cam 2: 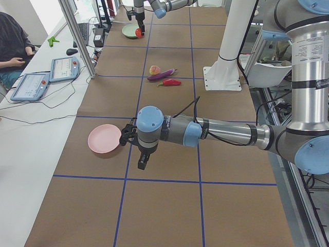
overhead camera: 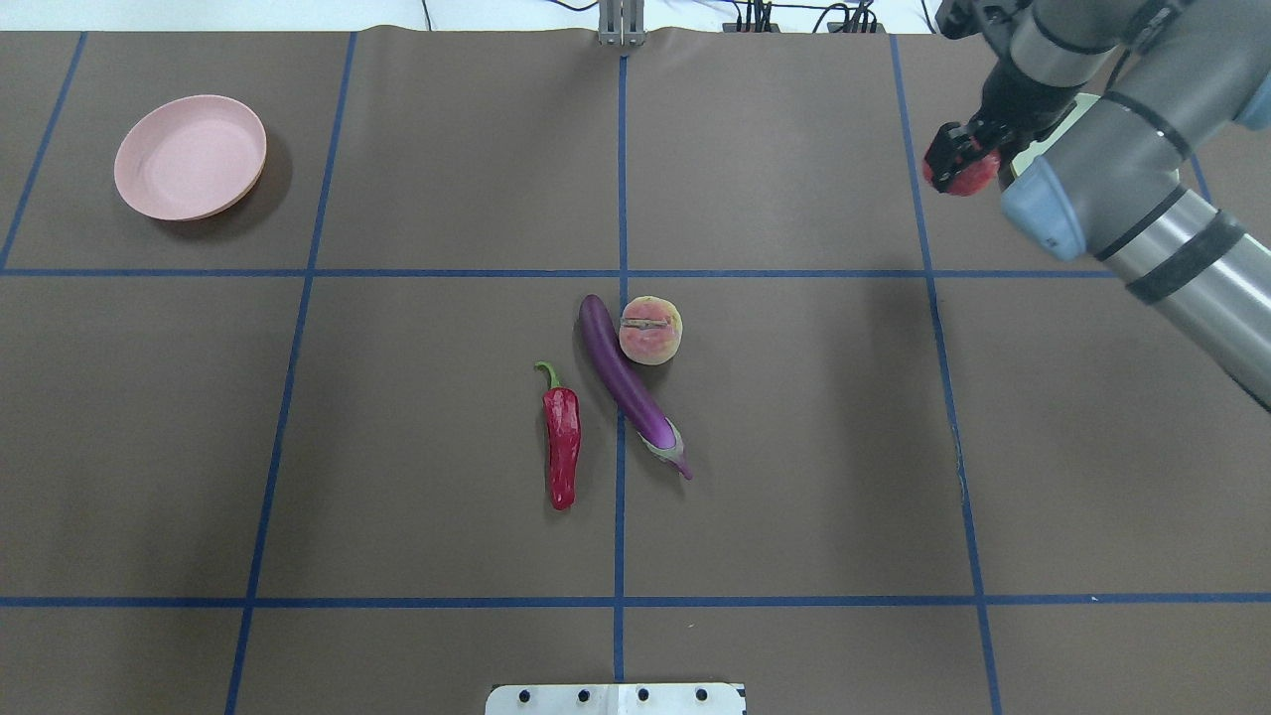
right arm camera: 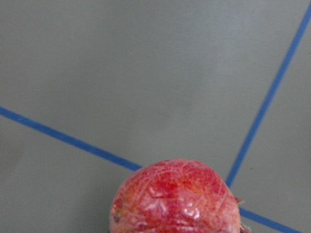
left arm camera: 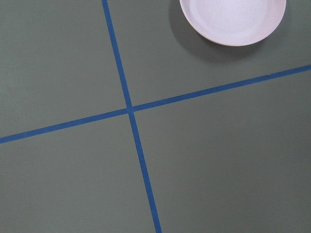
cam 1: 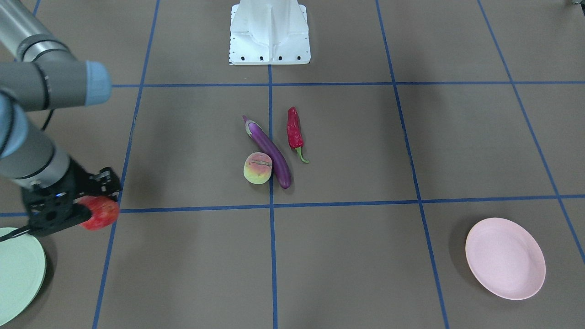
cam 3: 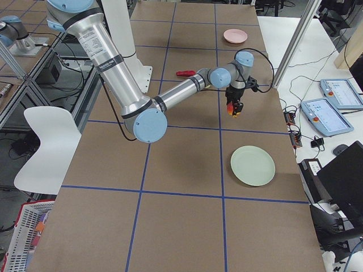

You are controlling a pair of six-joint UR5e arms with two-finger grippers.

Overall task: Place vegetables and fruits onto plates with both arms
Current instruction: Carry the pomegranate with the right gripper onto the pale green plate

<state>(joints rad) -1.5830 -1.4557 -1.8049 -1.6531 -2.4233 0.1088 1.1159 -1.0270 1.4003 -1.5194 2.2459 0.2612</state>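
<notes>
My right gripper [cam 1: 89, 209] is shut on the red pomegranate [cam 1: 101, 213] and holds it above the table, just beside the mint green plate [cam 1: 18, 269]. The pomegranate fills the bottom of the right wrist view [right arm camera: 177, 199]. The purple eggplant [cam 1: 270, 153], the red chili pepper [cam 1: 294, 130] and the peach [cam 1: 257, 168] lie together at the table's middle, the peach touching the eggplant. The pink plate [cam 1: 505, 258] is empty. My left gripper [cam 2: 144, 159] hangs over the table next to the pink plate [cam 2: 104, 139]; I cannot tell whether it is open or shut.
The white robot base [cam 1: 269, 34] stands at the table's near middle edge. Blue tape lines [cam 1: 271, 237] divide the brown table into squares. An operator [cam 2: 13, 49] sits with tablets [cam 2: 31, 85] on a side bench.
</notes>
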